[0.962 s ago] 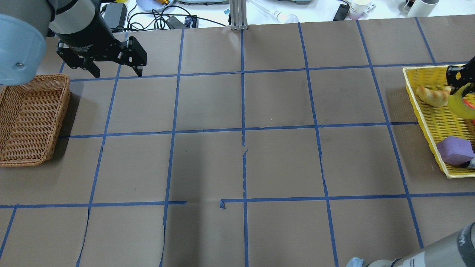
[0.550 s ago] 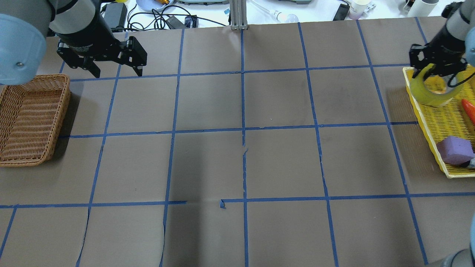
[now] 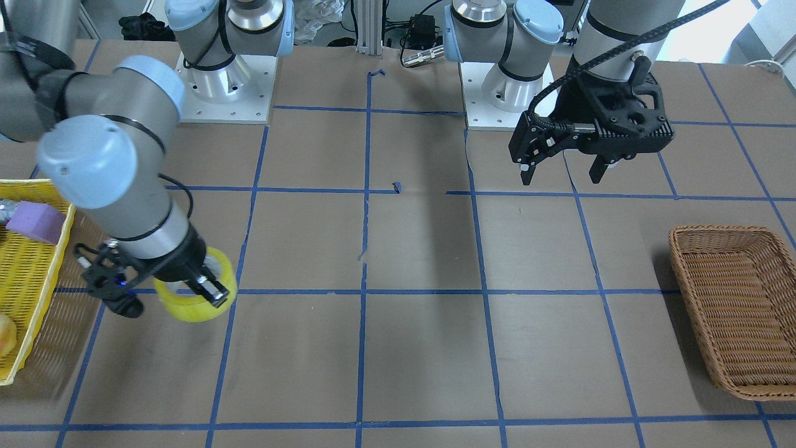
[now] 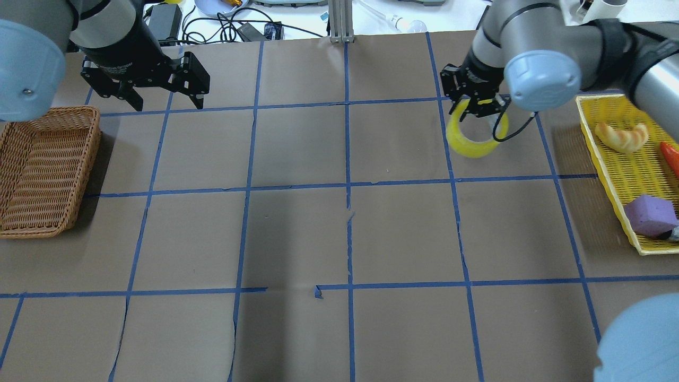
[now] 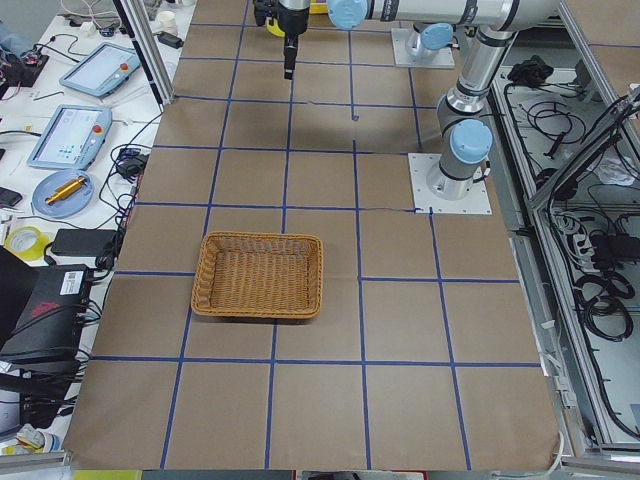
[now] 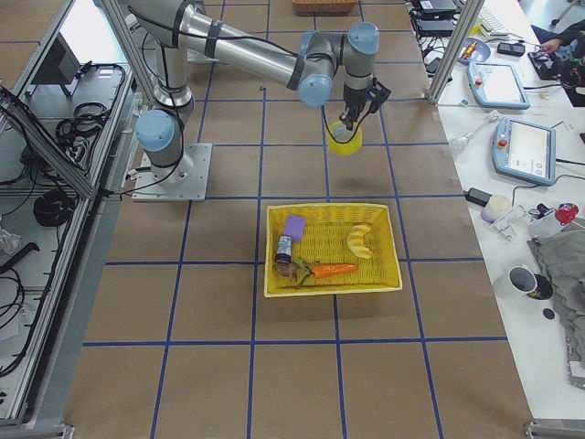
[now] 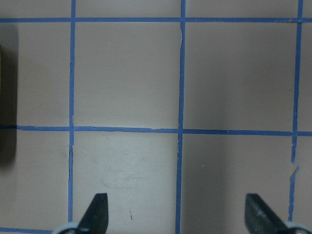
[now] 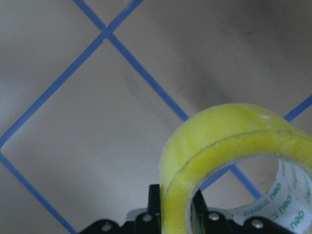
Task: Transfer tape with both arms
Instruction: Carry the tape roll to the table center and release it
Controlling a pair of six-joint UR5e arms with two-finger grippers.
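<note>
The tape [image 4: 476, 139] is a translucent yellow roll with a white core. My right gripper [image 4: 477, 104] is shut on its wall and holds it above the table, left of the yellow tray. It also shows in the front view, where the tape [image 3: 194, 297] hangs from the right gripper [image 3: 206, 291]. In the right wrist view the tape [image 8: 229, 146] fills the lower right, pinched between the fingers of the right gripper [image 8: 175, 207]. My left gripper [image 4: 167, 101] is open and empty, high near the wicker basket. The left wrist view shows the left gripper [image 7: 178, 209] open over bare paper.
A wicker basket [image 4: 32, 231] stands at the table's left end. A yellow tray [image 4: 631, 175] at the right end holds a croissant [image 4: 620, 137], a purple block [image 4: 650, 214] and a carrot [image 4: 669, 156]. Blue tape lines grid the brown paper.
My right gripper has lifted the tape out of the yellow tray and carried it left, toward the table's middle. The left arm has not moved.
</note>
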